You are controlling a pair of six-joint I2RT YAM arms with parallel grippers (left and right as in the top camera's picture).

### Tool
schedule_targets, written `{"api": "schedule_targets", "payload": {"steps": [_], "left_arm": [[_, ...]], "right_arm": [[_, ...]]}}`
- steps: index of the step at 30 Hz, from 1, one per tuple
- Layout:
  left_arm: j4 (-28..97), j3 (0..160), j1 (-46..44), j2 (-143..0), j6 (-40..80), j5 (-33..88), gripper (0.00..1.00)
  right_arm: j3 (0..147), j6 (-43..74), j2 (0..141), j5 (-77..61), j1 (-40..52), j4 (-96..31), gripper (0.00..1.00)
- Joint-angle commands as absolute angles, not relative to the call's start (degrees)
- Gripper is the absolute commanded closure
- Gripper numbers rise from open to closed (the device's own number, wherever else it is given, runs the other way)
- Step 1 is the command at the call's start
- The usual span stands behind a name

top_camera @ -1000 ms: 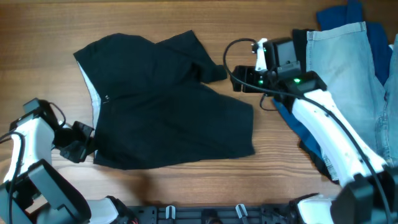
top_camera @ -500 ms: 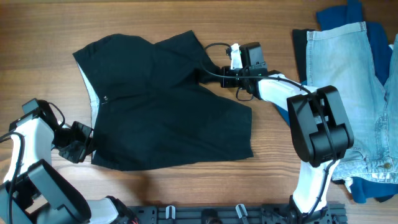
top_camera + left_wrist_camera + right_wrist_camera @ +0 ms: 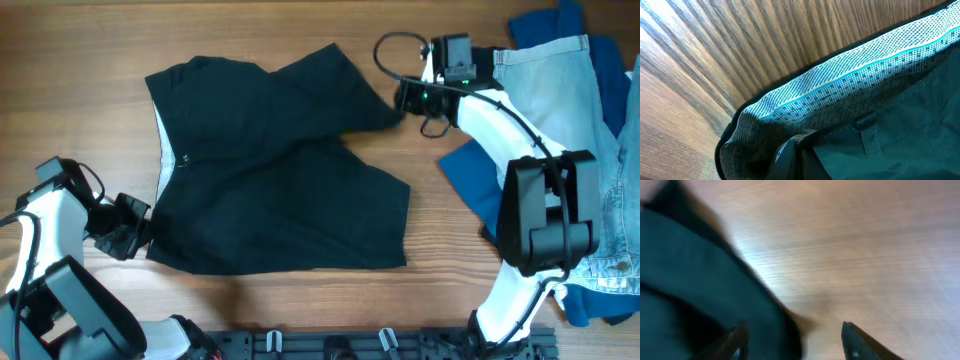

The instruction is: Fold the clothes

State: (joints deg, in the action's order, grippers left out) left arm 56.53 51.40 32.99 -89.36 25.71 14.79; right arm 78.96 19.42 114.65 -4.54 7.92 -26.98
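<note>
Black shorts point(image 3: 280, 170) lie spread flat mid-surface point(image 3: 300, 300); left gripper point(image 3: 138, 226) sits at the waistband point(image 3: 850, 75) corner, probably anchoring it, jaws shut, while right gripper point(image 3: 398, 103) straddles the upper leg hem point(image 3: 368, 108), jaws apart, likely set to pull it taut.

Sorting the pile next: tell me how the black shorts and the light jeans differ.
The black shorts lie spread mid-table; the light jeans sit heaped at the right edge. The shorts are black with a pale waistband lining; the jeans are faded blue. The jeans overlap a dark blue garment; the shorts rest on the wooden table. Neither is folded.
</note>
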Motion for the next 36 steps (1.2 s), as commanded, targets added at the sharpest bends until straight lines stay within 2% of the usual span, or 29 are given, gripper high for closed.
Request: {"api": "schedule_targets", "payload": {"steps": [1,3,7,11,14,16,18,20,22,25,28,30,34,36], "left_arm": [[55.8,51.9,33.2,-89.2,24.8,14.0,0.96],[55.5,51.9,33.2,-89.2,24.8,14.0,0.96],[55.6,51.9,33.2,-89.2,24.8,14.0,0.96],[55.5,51.9,33.2,-89.2,24.8,14.0,0.96],[55.3,51.9,33.2,-89.2,24.8,14.1,0.95],[55.3,51.9,33.2,-89.2,24.8,14.1,0.86],[55.3,51.9,33.2,-89.2,24.8,14.1,0.85],[55.3,51.9,33.2,-89.2,24.8,14.1,0.72],[55.3,51.9,33.2,-89.2,24.8,14.1,0.64],[56.1,51.9,33.2,-89.2,24.8,14.1,0.49],[57.1,51.9,33.2,-89.2,24.8,14.1,0.35],[57.0,51.9,33.2,-89.2,24.8,14.1,0.32],[56.6,51.9,33.2,-89.2,24.8,14.1,0.27],[56.6,51.9,33.2,-89.2,24.8,14.1,0.23]], "right_arm": [[79.2,17.7,114.2,0.0,7.8,-27.4,0.36],[79.2,14.6,113.5,-7.4,7.8,-21.9,0.36],[79.2,14.6,113.8,-23.2,8.4,-9.4,0.50],[79.0,16.5,115.9,-19.5,10.1,-17.8,0.59],[78.8,16.5,117.9,-18.8,10.1,-26.2,0.57],[77.9,16.6,118.8,-16.7,10.1,-29.0,0.50],[75.5,17.1,119.6,-11.0,10.2,-31.0,0.45],[74.1,18.4,119.7,-8.5,10.1,-31.4,0.41],[74.2,18.2,119.7,-8.4,10.0,-31.3,0.35],[76.6,22.0,119.6,-2.5,9.0,-33.1,0.34],[83.3,28.5,119.2,4.1,6.9,-40.4,0.35],[89.2,23.6,118.0,-0.2,6.8,-41.1,0.33],[97.7,5.9,117.0,-21.7,8.4,-35.9,0.36],[97.8,2.4,117.2,-24.2,10.0,-32.5,0.39]]}}
